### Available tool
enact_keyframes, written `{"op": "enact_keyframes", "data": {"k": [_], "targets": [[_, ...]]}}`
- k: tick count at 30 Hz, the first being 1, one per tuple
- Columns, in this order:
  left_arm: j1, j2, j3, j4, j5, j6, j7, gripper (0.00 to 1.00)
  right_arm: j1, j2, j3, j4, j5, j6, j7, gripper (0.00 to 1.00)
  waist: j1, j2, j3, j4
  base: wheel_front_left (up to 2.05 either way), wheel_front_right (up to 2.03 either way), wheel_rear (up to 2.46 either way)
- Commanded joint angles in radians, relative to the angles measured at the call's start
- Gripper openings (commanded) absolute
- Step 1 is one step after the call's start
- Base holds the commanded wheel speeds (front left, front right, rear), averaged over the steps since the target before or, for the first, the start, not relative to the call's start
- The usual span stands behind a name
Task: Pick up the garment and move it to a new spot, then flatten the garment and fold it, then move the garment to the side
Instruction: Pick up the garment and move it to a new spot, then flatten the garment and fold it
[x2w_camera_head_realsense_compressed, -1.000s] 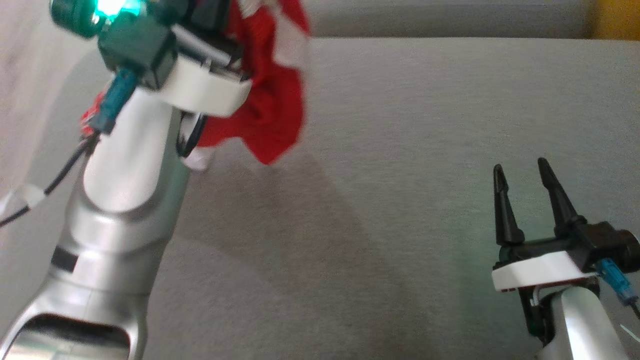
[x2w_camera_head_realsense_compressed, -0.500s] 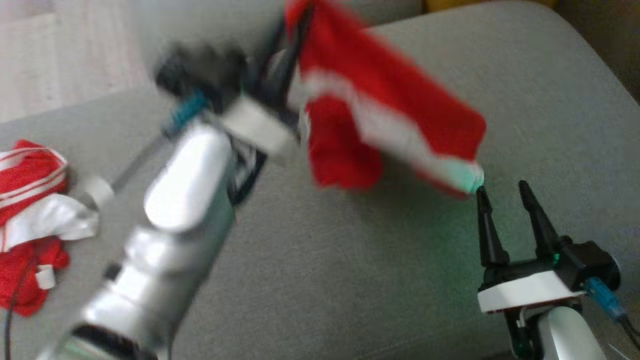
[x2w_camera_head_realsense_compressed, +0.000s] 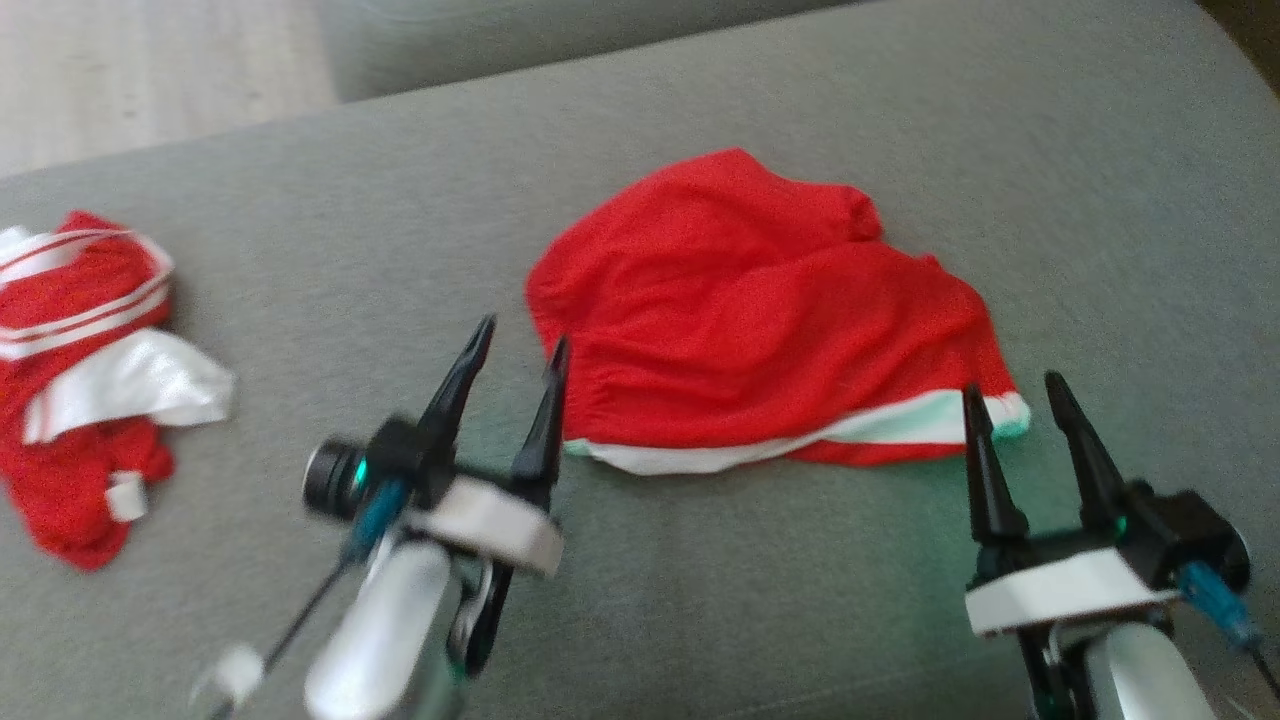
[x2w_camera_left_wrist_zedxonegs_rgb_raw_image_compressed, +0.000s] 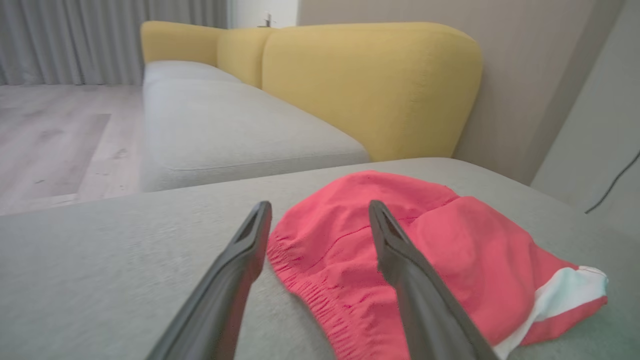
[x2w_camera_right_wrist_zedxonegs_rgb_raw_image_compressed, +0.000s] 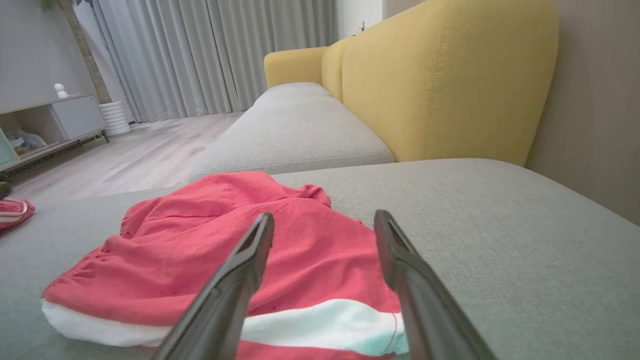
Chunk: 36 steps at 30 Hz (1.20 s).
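Observation:
The garment (x2w_camera_head_realsense_compressed: 760, 330), red shorts with a white band along the near hem, lies crumpled on the grey cushion (x2w_camera_head_realsense_compressed: 700, 600). It also shows in the left wrist view (x2w_camera_left_wrist_zedxonegs_rgb_raw_image_compressed: 450, 260) and the right wrist view (x2w_camera_right_wrist_zedxonegs_rgb_raw_image_compressed: 225, 250). My left gripper (x2w_camera_head_realsense_compressed: 520, 345) stands open just left of its elastic edge, nothing between the fingers. My right gripper (x2w_camera_head_realsense_compressed: 1008, 385) is open too, its tips right at the garment's near right corner by the white band.
Another red and white garment pile (x2w_camera_head_realsense_compressed: 80, 390) lies at the cushion's far left. A yellow sofa back (x2w_camera_left_wrist_zedxonegs_rgb_raw_image_compressed: 370, 85) and further grey seat cushions (x2w_camera_right_wrist_zedxonegs_rgb_raw_image_compressed: 295, 130) stand behind. Wooden floor (x2w_camera_head_realsense_compressed: 150, 70) runs beyond the cushion's far left edge.
The left gripper held the garment in the air; now it has let go and pulled back, and the garment lies on the cushion. The head camera has shifted. The right gripper stays open.

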Motion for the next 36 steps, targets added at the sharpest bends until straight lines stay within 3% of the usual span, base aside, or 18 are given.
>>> {"op": "enact_keyframes", "data": {"k": [1, 7, 14, 22, 36], "targets": [[0.063, 0.006, 0.072, -0.101, 0.026, 0.013, -0.010, 1.00, 0.023, -0.004, 0.009, -0.029, -0.010, -0.001, 0.000, 1.00, -0.0001, 0.0000, -0.055, 0.070, 0.00, 0.00, 0.00], [0.310, 0.000, 0.177, -0.309, 0.080, 0.010, -0.010, 1.00, 0.099, -0.004, -0.020, -0.037, -0.026, -0.001, 0.000, 1.00, -0.0001, 0.0000, -0.143, 0.164, 0.00, 0.00, 0.00], [0.496, -0.002, 0.237, -0.460, 0.107, 0.034, -0.010, 1.00, 0.162, -0.004, -0.028, -0.084, -0.021, -0.001, 0.000, 1.00, -0.0001, 0.0000, -0.202, 0.221, 0.00, 0.00, 0.00], [0.556, -0.002, 0.262, -0.495, 0.129, 0.063, -0.010, 1.00, 0.206, -0.004, -0.021, -0.107, -0.017, -0.001, 0.000, 1.00, -0.0001, 0.0000, -0.227, 0.244, 0.00, 0.00, 0.00], [0.555, -0.002, 0.260, -0.477, 0.134, 0.060, -0.010, 1.00, 0.217, -0.004, -0.021, -0.095, -0.012, -0.001, 0.000, 1.00, -0.0001, 0.0000, -0.231, 0.257, 0.00, 0.00, 0.00]]}}
